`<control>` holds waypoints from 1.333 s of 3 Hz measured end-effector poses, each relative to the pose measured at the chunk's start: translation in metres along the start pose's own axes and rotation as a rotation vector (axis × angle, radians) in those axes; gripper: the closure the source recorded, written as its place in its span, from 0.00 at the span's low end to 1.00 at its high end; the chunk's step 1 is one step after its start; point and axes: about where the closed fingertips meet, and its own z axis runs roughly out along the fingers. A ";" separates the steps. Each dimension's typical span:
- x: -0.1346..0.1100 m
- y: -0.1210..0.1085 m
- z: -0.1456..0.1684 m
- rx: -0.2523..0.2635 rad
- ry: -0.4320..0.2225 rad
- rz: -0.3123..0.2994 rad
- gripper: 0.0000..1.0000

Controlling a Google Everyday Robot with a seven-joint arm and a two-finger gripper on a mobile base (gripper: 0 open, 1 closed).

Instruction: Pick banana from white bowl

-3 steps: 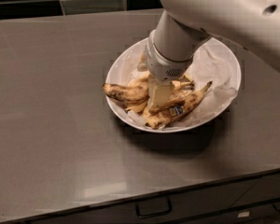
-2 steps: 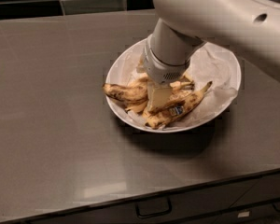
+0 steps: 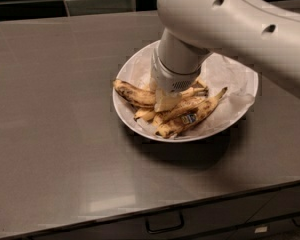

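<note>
Half done at best, judging by the layout. Gripper (image 3: pixel 166 101) low at the middle of bowl (image 3: pixel 119 109), down among the fruit. Cannot tell whether clenched or released. Banana (image 3: pixel 132 93) inside bowl, toward its left side: curved, brown-blotched, inner end just beside gripper, perhaps touching. Nothing raised above bowl's rim. Left to do, seemingly: securing banana, then lifting it up out of bowl without dragging along stickered bananas (image 3: pixel 190 115) at bowl's front.
</note>
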 end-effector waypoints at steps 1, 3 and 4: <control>0.000 0.000 0.000 0.000 0.001 0.000 0.91; 0.000 -0.008 -0.024 0.051 -0.062 0.007 1.00; -0.003 -0.018 -0.058 0.122 -0.160 0.000 1.00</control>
